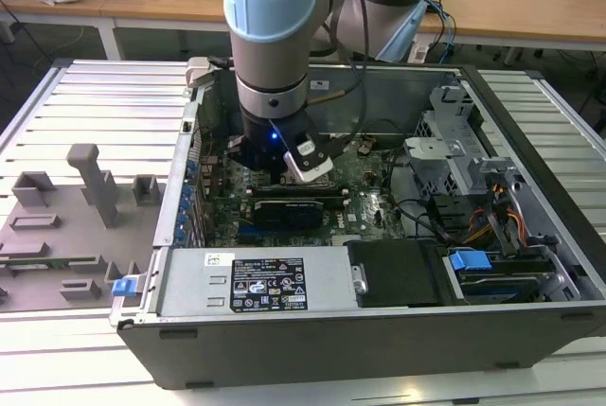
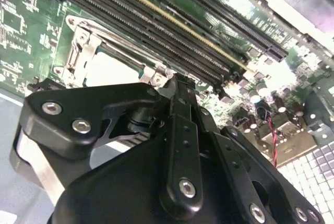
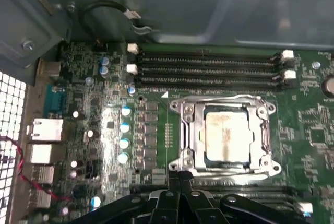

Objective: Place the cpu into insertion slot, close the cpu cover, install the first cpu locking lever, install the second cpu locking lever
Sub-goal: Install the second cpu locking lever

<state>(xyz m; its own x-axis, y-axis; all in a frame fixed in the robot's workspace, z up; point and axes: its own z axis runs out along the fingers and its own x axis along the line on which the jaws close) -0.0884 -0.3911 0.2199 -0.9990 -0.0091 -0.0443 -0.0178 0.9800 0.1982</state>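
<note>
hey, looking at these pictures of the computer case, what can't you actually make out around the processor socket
- Exterior view: the insertion slot is hidden behind the arm's wrist and the claw.
- First wrist view: the cpu sits under the cpu cover, but its smudged top is still visible.
- Second wrist view: the claw body covers the socket's near edge.
- Whether either locking lever is latched: too small to tell.

Silver-topped cpu (image 3: 225, 136) seated flat in insertion slot (image 3: 195, 153), grey cpu cover (image 3: 191, 125) frame lying closed around it
</note>
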